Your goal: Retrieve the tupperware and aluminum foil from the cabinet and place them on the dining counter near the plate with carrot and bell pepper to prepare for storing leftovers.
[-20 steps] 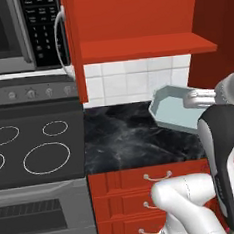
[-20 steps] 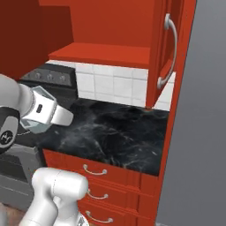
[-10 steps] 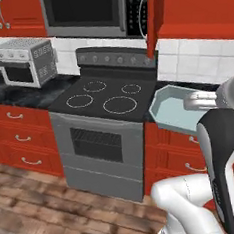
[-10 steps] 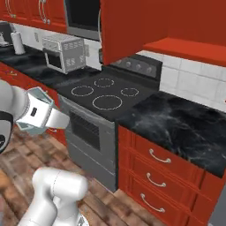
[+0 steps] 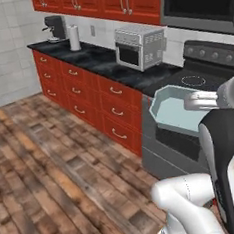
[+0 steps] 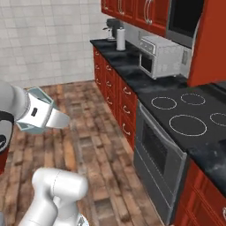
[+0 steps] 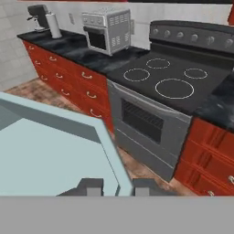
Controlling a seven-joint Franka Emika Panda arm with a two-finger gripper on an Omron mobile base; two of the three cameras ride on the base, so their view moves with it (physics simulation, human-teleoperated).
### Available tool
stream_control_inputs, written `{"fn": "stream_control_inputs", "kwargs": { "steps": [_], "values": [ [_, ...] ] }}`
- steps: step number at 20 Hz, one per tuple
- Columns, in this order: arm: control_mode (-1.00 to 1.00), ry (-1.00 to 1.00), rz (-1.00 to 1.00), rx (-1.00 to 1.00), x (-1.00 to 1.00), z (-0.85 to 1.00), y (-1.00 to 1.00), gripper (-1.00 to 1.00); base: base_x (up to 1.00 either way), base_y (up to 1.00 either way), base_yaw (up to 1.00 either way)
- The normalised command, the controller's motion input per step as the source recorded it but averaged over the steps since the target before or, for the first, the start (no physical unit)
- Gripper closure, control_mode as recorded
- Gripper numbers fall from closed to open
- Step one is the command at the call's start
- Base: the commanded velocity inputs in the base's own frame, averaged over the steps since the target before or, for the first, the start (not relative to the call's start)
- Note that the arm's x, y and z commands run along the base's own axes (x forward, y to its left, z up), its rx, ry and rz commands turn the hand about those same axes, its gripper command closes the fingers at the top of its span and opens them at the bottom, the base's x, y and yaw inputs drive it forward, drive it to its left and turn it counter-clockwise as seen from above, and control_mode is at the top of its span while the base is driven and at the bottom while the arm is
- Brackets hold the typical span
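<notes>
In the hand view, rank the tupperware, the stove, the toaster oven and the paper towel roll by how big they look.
1. Tupperware, though nearness to the camera inflates it.
2. Stove.
3. Toaster oven.
4. Paper towel roll, smallest and far off.

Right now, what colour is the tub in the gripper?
Pale blue-grey, opaque. The tupperware shows best in the left base view, with the gripper shut on its rim.

Gripper (image 7: 117,186): jaws closed on the rim of the tupperware (image 5: 177,109), one fingertip on each side of the wall. Arm raised above the base, forearm upright, wrist bent so the hand extends roughly level, tub carried clear of all surfaces
</notes>
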Motion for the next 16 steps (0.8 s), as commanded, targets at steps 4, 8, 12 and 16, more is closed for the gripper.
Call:
{"fn": "stream_control_inputs", "kwargs": {
  "steps": [4,8,12,16],
  "values": [
    [1.00,0.00,0.00,0.00,0.00,0.00,0.00,1.00,1.00,0.00,0.51],
    [1.00,0.00,0.00,0.00,0.00,0.00,0.00,1.00,1.00,0.00,0.36],
    [1.00,0.00,0.00,0.00,0.00,0.00,0.00,1.00,1.00,0.00,0.25],
    [1.00,0.00,0.00,0.00,0.00,0.00,0.00,1.00,1.00,0.03,0.23]
  ]
}}
